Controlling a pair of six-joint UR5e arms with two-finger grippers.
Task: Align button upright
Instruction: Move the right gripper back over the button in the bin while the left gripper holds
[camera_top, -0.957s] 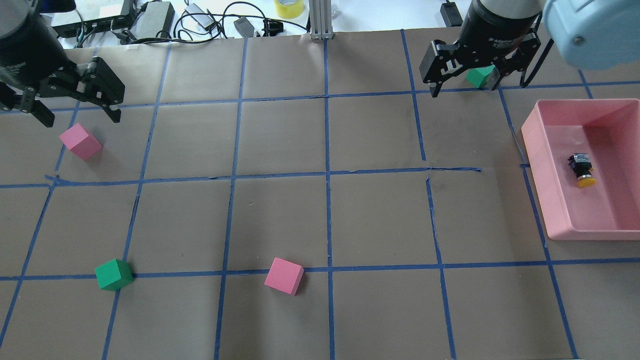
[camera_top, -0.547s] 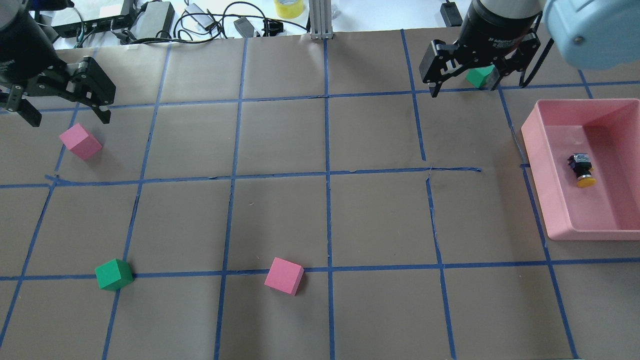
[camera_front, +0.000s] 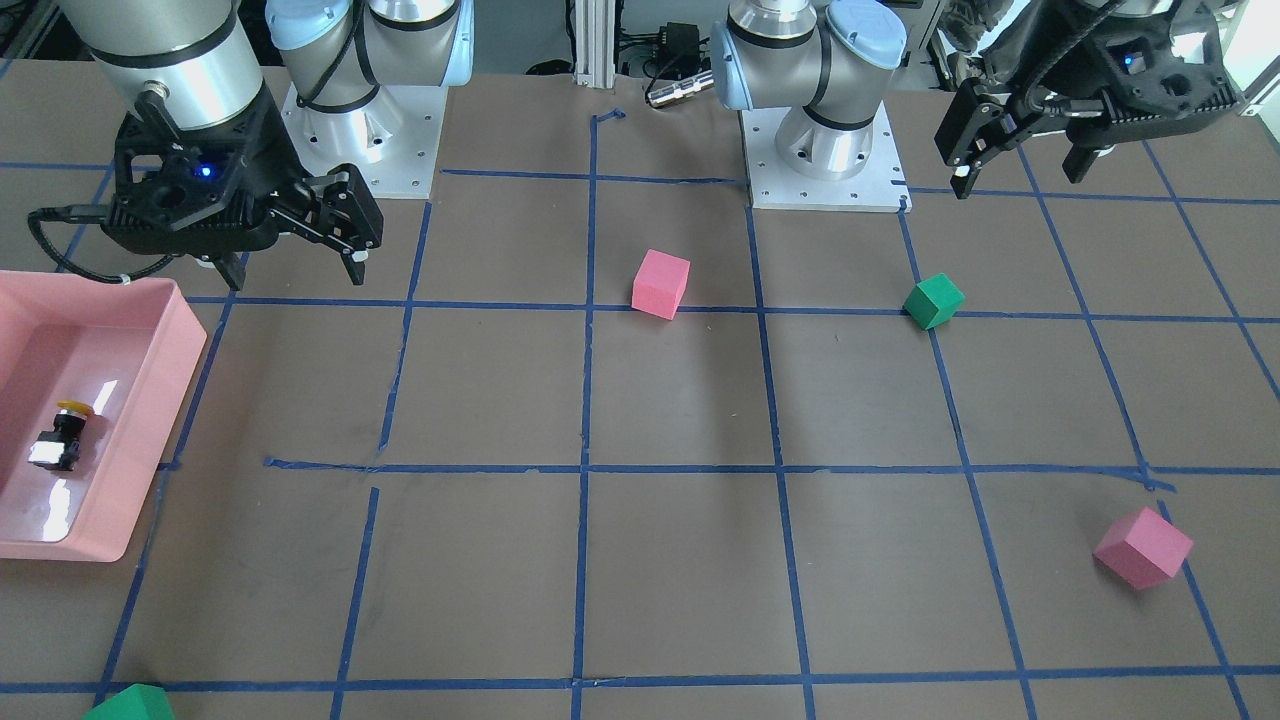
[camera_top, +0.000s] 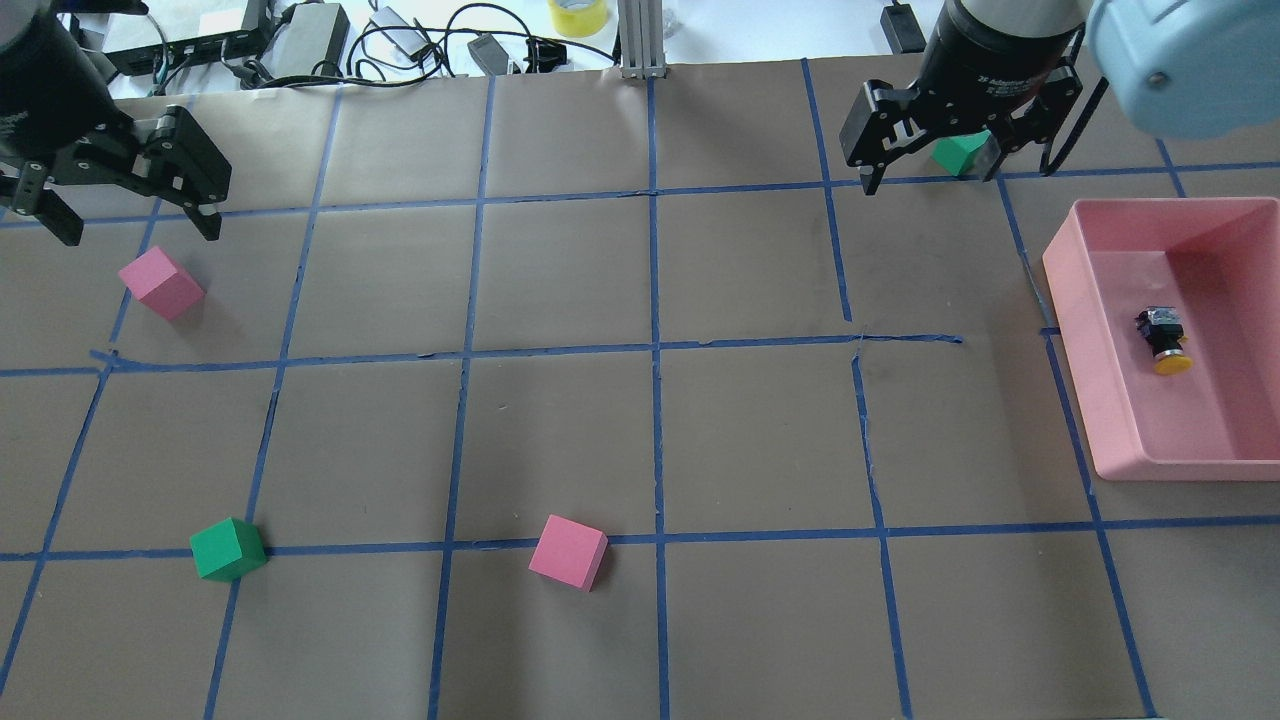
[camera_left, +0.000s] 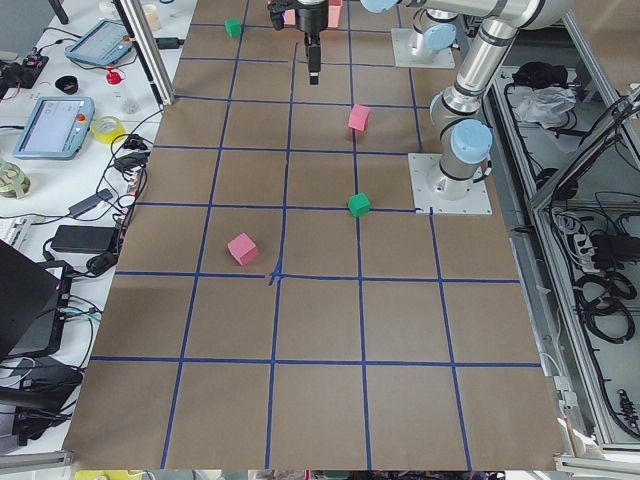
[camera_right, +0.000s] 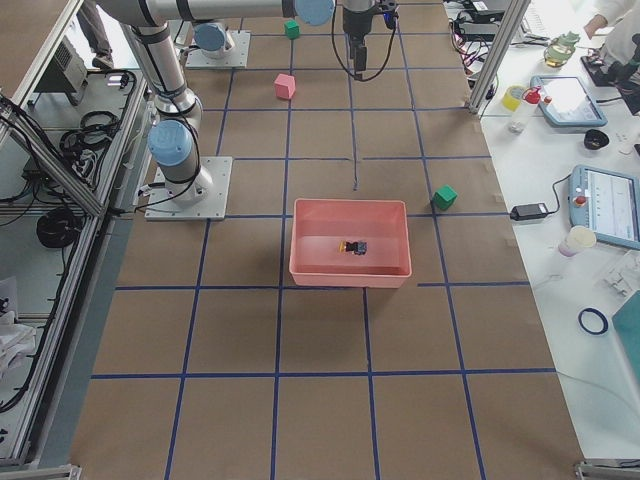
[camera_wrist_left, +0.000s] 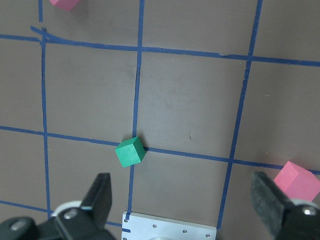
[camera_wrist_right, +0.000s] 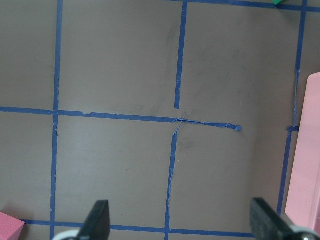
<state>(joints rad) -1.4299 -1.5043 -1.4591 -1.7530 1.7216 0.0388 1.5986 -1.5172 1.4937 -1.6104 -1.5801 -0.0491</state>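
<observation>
Button (camera_top: 1162, 340) on my screen now, lying on its side on the floor of the pink tray (camera_top: 1085, 360), at the table's right end. Its yellow cap points back toward the robot and its black base points away. It touches none of the tray's walls.

My right gripper (camera_top: 930, 180) hangs above the table, beyond the tray's far left corner and well apart from the button. Its jaws are spread wide with nothing between them; on the wrist feed I see only brown paper and blue tape between its fingers (camera_wrist_right: 97, 217). A green cube (camera_top: 958, 152) peeks out behind that gripper in the overhead view.

My left gripper (camera_top: 140, 233) is up over the far left of the table, its jaws also gaping and empty. A pink cube (camera_top: 160, 282) sits on the paper just short of it.
</observation>
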